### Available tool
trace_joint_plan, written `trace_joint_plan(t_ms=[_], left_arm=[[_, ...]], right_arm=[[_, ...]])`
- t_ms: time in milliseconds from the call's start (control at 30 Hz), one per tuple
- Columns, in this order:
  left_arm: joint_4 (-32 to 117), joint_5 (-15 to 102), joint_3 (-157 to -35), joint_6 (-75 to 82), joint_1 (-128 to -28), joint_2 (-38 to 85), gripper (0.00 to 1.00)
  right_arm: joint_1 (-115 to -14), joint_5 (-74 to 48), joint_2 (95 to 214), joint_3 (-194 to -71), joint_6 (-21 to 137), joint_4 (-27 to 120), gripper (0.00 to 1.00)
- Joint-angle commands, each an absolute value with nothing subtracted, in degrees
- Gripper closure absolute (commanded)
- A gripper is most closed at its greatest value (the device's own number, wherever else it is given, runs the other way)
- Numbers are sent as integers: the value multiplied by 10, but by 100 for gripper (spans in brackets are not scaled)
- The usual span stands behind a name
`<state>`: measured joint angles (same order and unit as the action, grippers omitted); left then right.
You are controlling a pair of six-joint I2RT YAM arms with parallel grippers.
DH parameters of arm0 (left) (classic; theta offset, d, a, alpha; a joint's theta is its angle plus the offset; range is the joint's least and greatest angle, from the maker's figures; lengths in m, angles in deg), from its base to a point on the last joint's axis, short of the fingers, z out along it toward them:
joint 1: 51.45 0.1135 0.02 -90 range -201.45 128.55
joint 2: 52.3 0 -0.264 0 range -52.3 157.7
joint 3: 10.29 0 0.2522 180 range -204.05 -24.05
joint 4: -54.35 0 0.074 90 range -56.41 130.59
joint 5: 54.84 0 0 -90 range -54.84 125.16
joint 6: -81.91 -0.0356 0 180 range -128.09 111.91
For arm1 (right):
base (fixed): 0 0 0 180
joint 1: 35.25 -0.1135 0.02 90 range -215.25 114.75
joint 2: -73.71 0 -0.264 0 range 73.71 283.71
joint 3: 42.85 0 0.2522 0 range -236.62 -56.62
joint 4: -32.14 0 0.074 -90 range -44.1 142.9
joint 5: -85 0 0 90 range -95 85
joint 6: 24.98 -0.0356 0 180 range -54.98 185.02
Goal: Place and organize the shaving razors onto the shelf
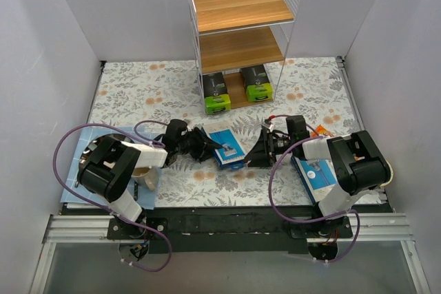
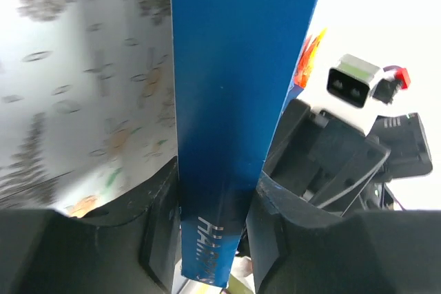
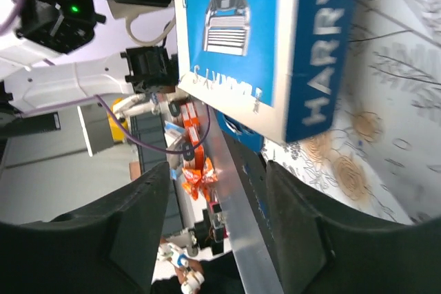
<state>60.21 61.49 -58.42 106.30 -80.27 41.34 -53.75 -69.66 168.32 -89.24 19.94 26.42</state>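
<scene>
- Nearest the lens in the left wrist view, the left gripper (image 2: 219, 187) is closed onto the blue Harry's razor pack (image 2: 234, 67). Its fingers (image 2: 160, 228) press flat against both faces, so the pack stands edge-on, a hold that would suit sliding it upright onto a board.
- The right gripper (image 3: 219, 191) stands wide apart with nothing in it. The pack lies just beyond its tips, not between them. I judge this a hand-over point, with the left arm as carrier.
- The right wrist and top views show the pack's printed face with the grey razor. The left wrist view gives just its thin edge.
- Only the top view places it: mid-desk (image 1: 138, 94), between the two grippers and well apart from the shelf (image 1: 241, 6) at the far side.
- That view also shows the second razor pack (image 1: 313, 175) lying flat at the near right, under the right arm.
- Two green-and-black boxes (image 1: 217, 94) fill the shelf's bottom tier. The two upper boards are bare, so the razors likely belong there.
</scene>
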Motion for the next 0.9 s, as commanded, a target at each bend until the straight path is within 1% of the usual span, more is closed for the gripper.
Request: trace_joint_plan(t_ms=[0,167,533,633,867], left_arm=[[637,637,-539,1061,-778,377,69],[670,683,-524,1060,-770,361,69],[693,704,-545,1079,-778,373,67],[696,704,-548,1079,-783,375,66],[699,702,-558,1082,-783,382,65]], right_arm=[[-496,-707,1669,-867,177,257,31],[-485,-701,1689,-862,149,240,24],[-512,-714,1761,-921,78,195,20],[-520,-723,1771,-929,73,192,22],[-537,-718,1756,-928,102,243,41]])
